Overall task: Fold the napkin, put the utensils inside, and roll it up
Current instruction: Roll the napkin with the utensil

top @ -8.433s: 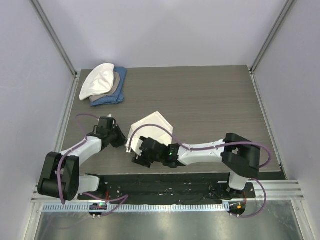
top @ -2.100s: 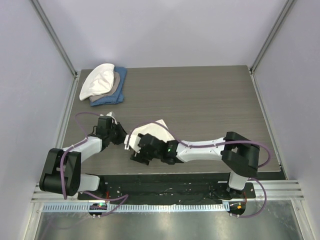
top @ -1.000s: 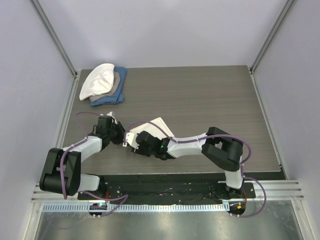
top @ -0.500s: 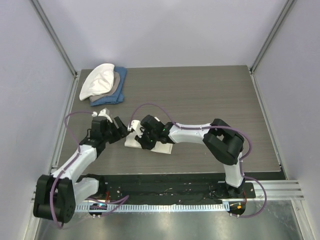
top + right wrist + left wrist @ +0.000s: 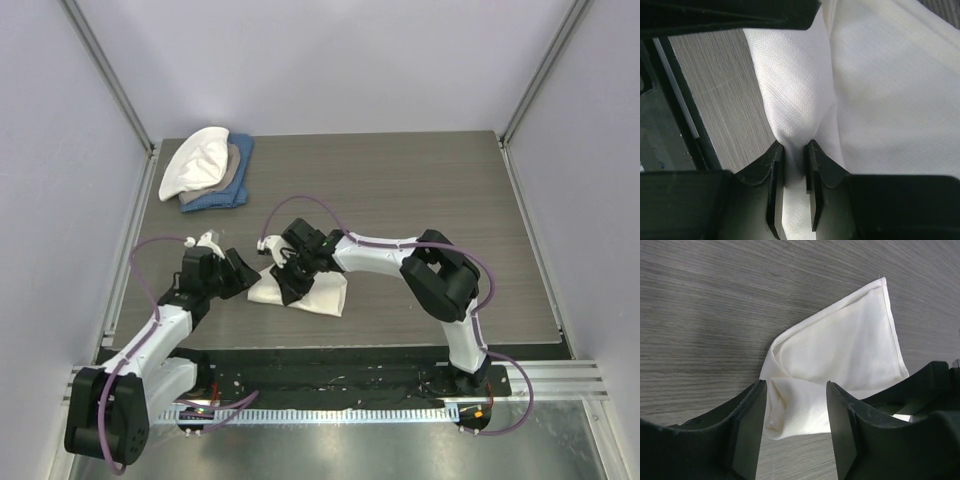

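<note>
the napkin (image 5: 318, 293) lies loosely folded left of centre on the table (image 5: 430, 200); the left jaws, tighter a second ago, now stand open and empty at its crumpled edge, while the right jaws have narrowed to pinch a fold, so the cloth looks handed over for rolling; no fork shows

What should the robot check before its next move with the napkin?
1. Right tool pinching the napkin: ok.
2. Left tool open, gripping nothing: ok.
3. Napkin lying flat: not ok, the pinched end is bunched up.
4. Fork found: cannot tell, no view shows it.
5. Stacked cloths apart from the napkin: ok.
</note>
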`<state>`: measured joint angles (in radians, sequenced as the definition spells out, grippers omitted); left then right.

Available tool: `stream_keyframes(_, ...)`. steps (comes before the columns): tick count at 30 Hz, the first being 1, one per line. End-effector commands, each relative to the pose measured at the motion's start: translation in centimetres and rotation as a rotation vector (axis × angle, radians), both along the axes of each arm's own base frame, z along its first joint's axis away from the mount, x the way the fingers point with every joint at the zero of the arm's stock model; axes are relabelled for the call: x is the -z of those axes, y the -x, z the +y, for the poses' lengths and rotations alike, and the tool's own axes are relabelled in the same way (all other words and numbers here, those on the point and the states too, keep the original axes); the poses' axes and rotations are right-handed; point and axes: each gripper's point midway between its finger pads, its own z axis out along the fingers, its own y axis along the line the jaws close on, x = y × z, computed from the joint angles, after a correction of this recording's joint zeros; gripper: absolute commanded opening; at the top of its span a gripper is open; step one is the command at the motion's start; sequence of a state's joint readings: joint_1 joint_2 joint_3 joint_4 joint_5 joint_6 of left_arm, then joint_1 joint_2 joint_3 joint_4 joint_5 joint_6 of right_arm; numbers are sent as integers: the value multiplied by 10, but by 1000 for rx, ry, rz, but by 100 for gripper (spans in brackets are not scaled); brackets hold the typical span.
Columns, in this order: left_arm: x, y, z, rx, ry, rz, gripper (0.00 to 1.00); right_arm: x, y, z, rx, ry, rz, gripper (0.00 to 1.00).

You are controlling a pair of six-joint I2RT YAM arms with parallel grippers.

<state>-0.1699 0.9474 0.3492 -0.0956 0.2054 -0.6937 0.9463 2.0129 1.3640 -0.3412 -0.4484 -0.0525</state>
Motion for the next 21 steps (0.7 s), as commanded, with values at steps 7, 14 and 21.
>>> stream_keyframes(7, 7, 5, -11, 24, 65, 23, 44, 1, 0, -1, 26, 5, 129, 11)
stream_keyframes(14, 20, 2, -14, 39, 59, 95, 13, -15, -5, 3, 29, -25, 103, 13)
stream_keyframes(21, 25, -1, -15, 55, 44, 155, 0, -49, -18, -3, 53, -52, -67, 45)
